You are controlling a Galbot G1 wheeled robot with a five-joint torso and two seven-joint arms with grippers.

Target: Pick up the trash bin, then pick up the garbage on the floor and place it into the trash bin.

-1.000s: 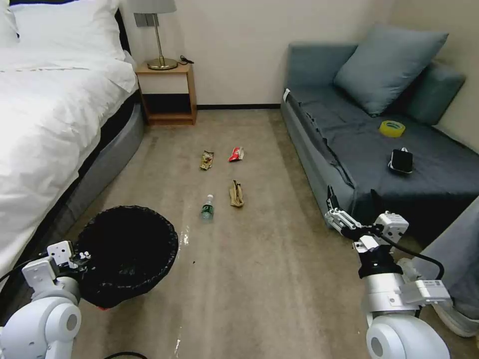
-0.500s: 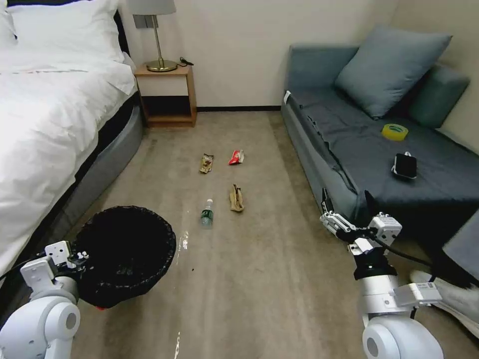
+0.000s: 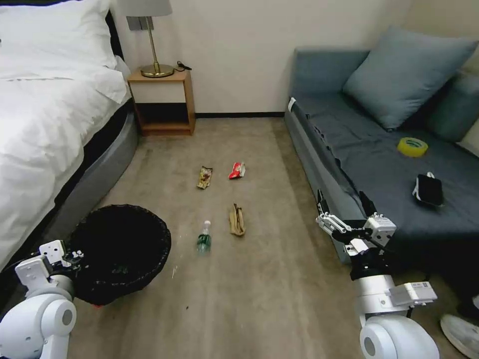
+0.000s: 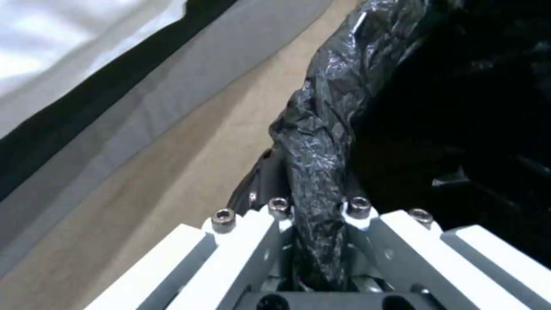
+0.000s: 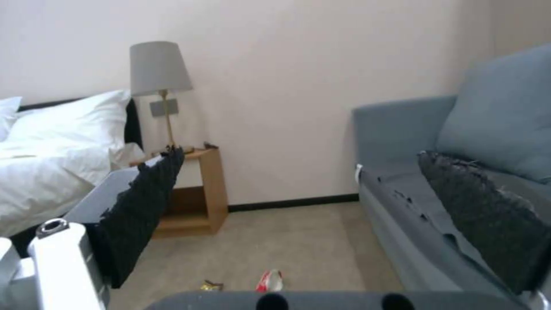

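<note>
As the robot has rolled nearer the litter, the bottle (image 3: pixel 203 239) now lies close; left gripper (image 4: pixel 314 224) stays clamped on the bin (image 3: pixel 119 249) rim, right gripper (image 3: pixel 343 213) spread wide, empty.

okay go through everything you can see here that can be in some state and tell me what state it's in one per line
Left gripper: shut on the bin's rim.
Right gripper: open, empty, raised beside the sofa.
Trash bin: upright, bag-lined, gripped at its rim.
Bottle: capped, lying on the floor.
Tan wrapper: crumpled, on the floor.
Red packet: on the floor.
Gold packet: on the floor.
Tape roll: flat on the sofa.
</note>
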